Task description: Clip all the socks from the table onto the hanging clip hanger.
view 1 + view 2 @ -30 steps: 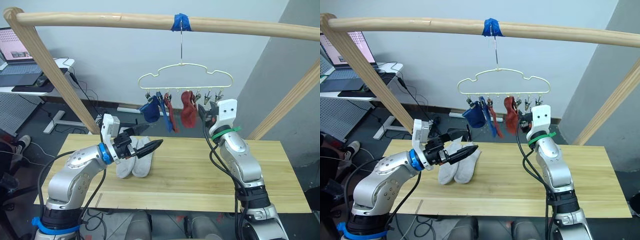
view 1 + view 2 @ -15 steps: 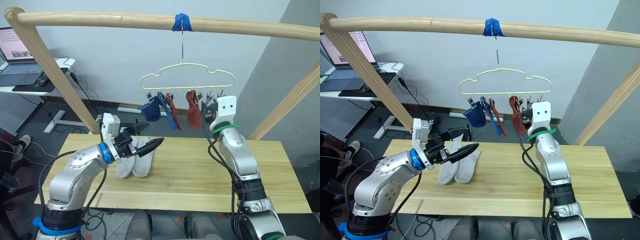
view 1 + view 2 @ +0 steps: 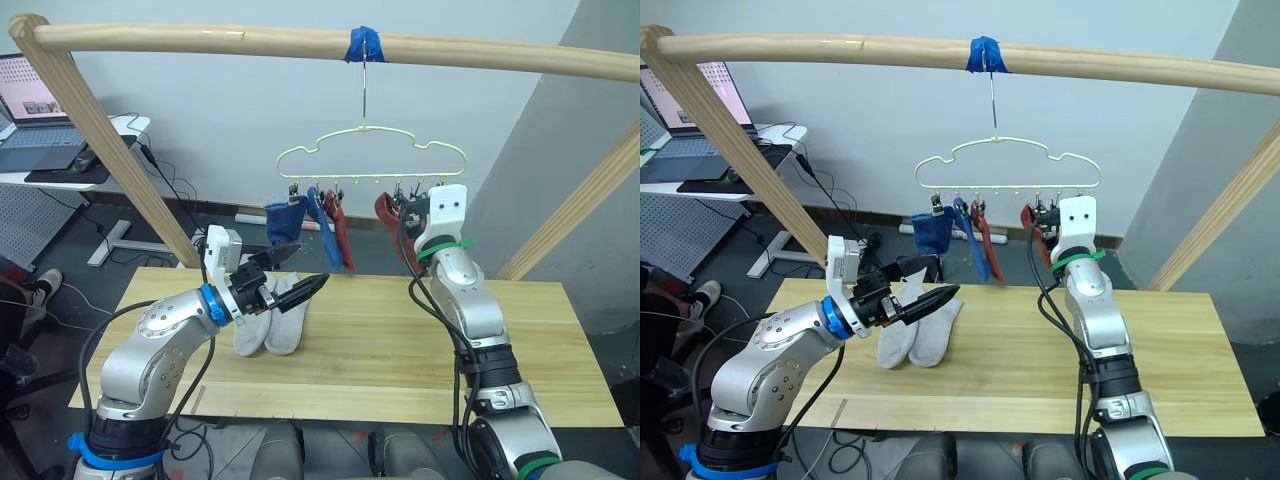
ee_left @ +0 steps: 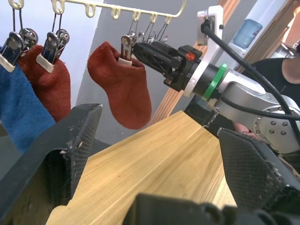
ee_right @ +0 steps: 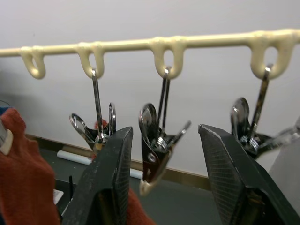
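**A:** From your head camera, the right gripper [image 3: 408, 208] is raised to the clip hanger [image 3: 371, 152], just beside the rust red sock [image 3: 385, 212] at that end of the row. Are its fingers holding anything?

**B:** The right wrist view answers that: the fingers [image 5: 107, 183] stand apart, nothing pinched, and an empty metal clip [image 5: 155, 145] hangs in the gap just ahead of them. Another empty clip hangs to the right of it, and the red sock's edge [image 5: 21, 168] sits beside one finger.

**A:** And your left gripper [image 3: 292, 272]?

**B:** Wide open and empty, held above the table [image 3: 400, 340]. The two light grey socks [image 3: 268, 320] lie side by side on the planks right under and behind it. The left wrist view adds what the head camera flattens: the right gripper [image 4: 140, 49] has its fingertips at the clip holding the rust red sock [image 4: 124, 86], though you cannot tell whether they touch it.

**A:** What else is hung?

**B:** On the far side of that sock from the right gripper hang a second rust red sock [image 3: 337, 222] and two blue socks [image 3: 284, 218], each on its own clip. The hanger's hook hangs from blue tape [image 3: 364, 45] on the wooden pole [image 3: 200, 40].
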Controlling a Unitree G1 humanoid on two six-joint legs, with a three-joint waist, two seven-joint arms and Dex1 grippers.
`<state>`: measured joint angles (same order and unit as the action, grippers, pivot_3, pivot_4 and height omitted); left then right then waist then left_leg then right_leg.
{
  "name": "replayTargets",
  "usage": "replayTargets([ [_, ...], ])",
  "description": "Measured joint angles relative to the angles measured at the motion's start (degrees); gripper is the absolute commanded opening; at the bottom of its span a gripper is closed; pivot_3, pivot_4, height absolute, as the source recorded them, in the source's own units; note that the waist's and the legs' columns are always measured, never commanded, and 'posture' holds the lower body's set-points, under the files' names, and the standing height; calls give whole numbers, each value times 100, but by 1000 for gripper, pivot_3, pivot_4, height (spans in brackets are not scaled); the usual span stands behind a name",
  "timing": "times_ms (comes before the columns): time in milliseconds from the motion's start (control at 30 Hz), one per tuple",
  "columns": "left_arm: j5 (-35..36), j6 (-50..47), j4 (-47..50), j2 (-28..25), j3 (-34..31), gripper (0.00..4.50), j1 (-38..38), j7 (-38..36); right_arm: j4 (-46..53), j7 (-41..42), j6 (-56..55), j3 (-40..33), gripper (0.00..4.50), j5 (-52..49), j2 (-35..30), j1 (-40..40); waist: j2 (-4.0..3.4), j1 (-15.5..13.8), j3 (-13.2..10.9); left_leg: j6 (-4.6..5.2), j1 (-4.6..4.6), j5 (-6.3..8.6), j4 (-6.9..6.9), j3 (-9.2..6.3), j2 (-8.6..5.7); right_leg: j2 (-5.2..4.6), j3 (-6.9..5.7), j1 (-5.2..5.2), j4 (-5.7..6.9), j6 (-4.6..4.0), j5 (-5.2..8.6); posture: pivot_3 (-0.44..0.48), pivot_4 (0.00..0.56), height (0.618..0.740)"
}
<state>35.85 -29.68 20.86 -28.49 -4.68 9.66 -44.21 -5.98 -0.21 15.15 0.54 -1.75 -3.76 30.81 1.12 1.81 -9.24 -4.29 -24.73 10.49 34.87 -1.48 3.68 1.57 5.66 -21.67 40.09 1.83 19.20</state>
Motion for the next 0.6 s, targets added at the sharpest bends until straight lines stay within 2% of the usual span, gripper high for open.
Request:
replayTargets([
  [333,-99,85,0,22,61,4500,-24,22,-128,20,135,-334,2321,-591,577,209,-1,-7,-1,0,0,0,-1,-1,0,0,-1,0,0,0,0,74,159,740],
  [600,-173,166,0,22,135,4500,-54,-9,-127,12,286,-456,2321,-675,619,246,-3,-9,-2,0,0,0,-3,0,0,-2,-1,-1,-1,0,0,75,159,740],
])
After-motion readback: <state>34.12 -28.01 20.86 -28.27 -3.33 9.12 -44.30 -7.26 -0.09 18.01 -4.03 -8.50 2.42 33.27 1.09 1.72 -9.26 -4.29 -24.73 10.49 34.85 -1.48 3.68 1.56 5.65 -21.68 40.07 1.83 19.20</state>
